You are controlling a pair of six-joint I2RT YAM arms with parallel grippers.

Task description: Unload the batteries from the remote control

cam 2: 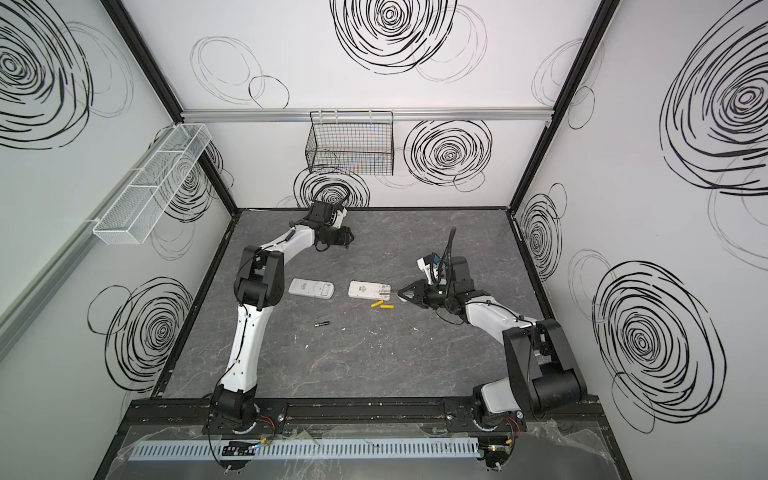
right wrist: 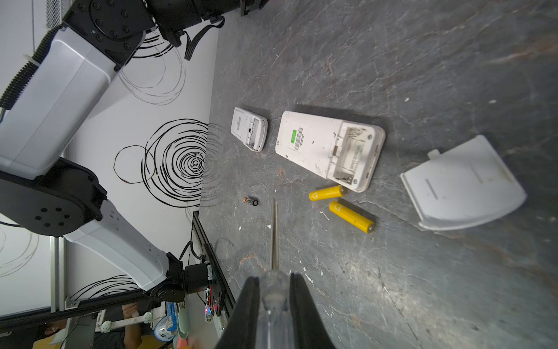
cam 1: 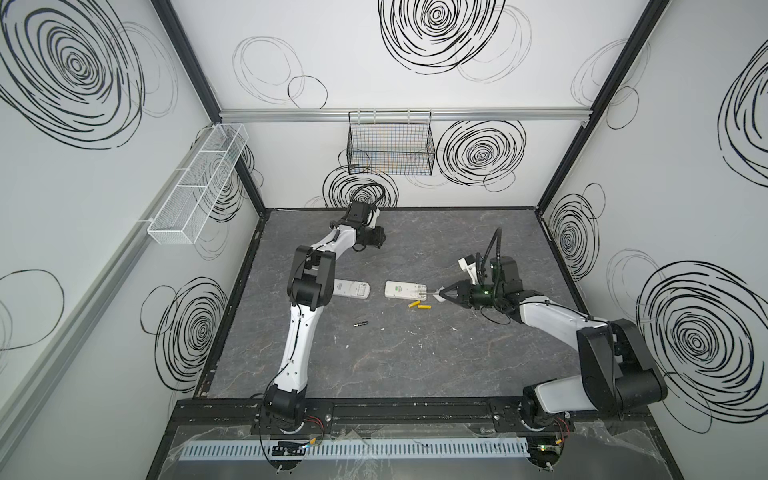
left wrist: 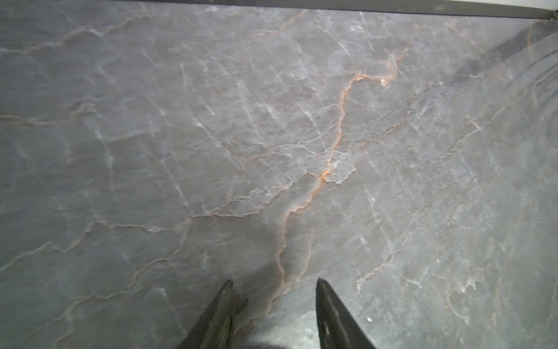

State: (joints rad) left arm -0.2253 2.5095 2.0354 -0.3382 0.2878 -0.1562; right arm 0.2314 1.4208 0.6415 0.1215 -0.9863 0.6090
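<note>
Grey marbled table (cam 1: pixel 415 365) with remotes (cam 1: pixel 405 289), batteries (cam 1: pixel 424 307), cover (right wrist: pixel 462 187)

The white-and-black left arm (cam 1: pixel 300 332) rises from the near rail, bends at its black elbow and reaches toward the far wall. Its black left gripper (left wrist: pixel 274 284) points down, jaws apart with nothing between them. The white-and-black right arm (cam 1: pixel 552 318) folds low and points inward, its black right gripper (right wrist: pixel 274 276) clamped on a clear-handled screwdriver (right wrist: pixel 275 293).
</note>
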